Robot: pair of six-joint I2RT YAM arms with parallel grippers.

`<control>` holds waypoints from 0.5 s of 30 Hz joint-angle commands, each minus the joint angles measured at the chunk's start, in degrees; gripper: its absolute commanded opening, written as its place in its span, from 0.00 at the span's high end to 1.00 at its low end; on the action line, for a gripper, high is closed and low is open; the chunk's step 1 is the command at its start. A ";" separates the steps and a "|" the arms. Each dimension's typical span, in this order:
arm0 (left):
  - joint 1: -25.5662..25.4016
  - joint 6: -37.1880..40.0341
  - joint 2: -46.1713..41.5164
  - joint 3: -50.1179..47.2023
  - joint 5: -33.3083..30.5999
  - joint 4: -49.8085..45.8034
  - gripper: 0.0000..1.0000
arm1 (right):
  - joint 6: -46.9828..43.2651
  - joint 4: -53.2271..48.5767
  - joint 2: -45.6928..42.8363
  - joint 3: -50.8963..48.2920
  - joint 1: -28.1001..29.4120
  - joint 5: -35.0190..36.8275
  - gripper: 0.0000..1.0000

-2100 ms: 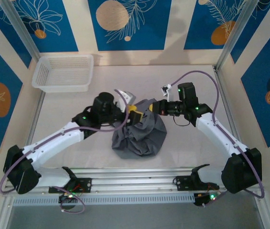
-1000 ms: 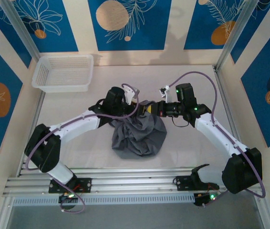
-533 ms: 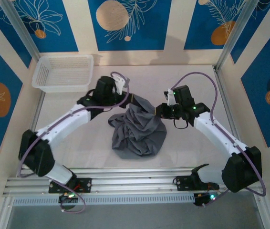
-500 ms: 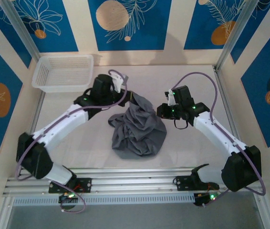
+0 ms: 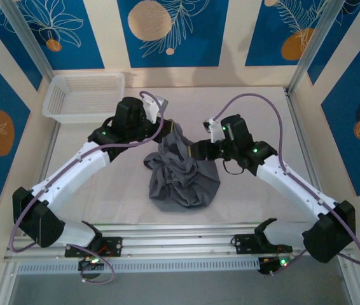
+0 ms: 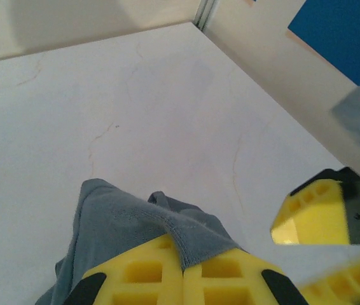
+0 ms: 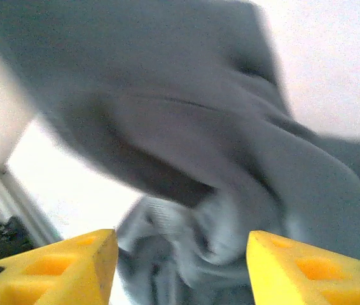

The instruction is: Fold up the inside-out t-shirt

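Note:
The inside-out t-shirt (image 5: pixel 183 171) is a crumpled dark grey heap in the middle of the table, with its far top edge pulled up into a peak. My left gripper (image 5: pixel 169 125) is shut on that peak. In the left wrist view a stitched hem of the t-shirt (image 6: pixel 167 222) is pinched between the closed yellow fingers of the left gripper (image 6: pixel 183 270). My right gripper (image 5: pixel 197 149) is at the shirt's right upper side. Its jaws stand open in the right wrist view (image 7: pixel 180 254), with grey folds of the t-shirt (image 7: pixel 186 127) just ahead and nothing between the fingers.
A white mesh basket (image 5: pixel 84 95) stands at the back left corner. Metal frame posts and patterned walls close in the table (image 5: pixel 103 184) on three sides. One yellow finger of the right gripper (image 6: pixel 313 213) shows close to the left gripper.
The left gripper has shut on the shirt's top edge and drawn it back and left. The right gripper has let go, opened, and shifted left along the shirt.

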 commanded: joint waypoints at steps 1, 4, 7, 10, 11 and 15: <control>0.07 0.24 0.13 1.22 1.77 -0.77 1.00 | -5.35 10.37 0.12 1.68 4.16 0.70 0.39; 0.07 -0.23 -0.03 1.13 1.50 -0.71 1.00 | -5.77 11.99 3.67 3.38 5.33 7.11 0.38; 0.07 -0.49 -0.65 0.97 0.91 -0.93 1.00 | -7.44 11.30 8.33 5.66 6.05 11.18 0.44; 0.07 -0.11 -1.32 1.05 0.28 -1.24 1.00 | -7.04 9.93 12.06 7.80 6.43 11.92 0.59; 0.07 0.09 -1.49 1.13 -0.31 -1.51 1.00 | -5.89 9.59 12.93 8.18 6.30 12.87 0.73; 0.40 -0.35 -2.23 1.27 -6.13 -3.35 1.00 | 0.44 7.69 14.69 7.54 4.88 10.39 0.93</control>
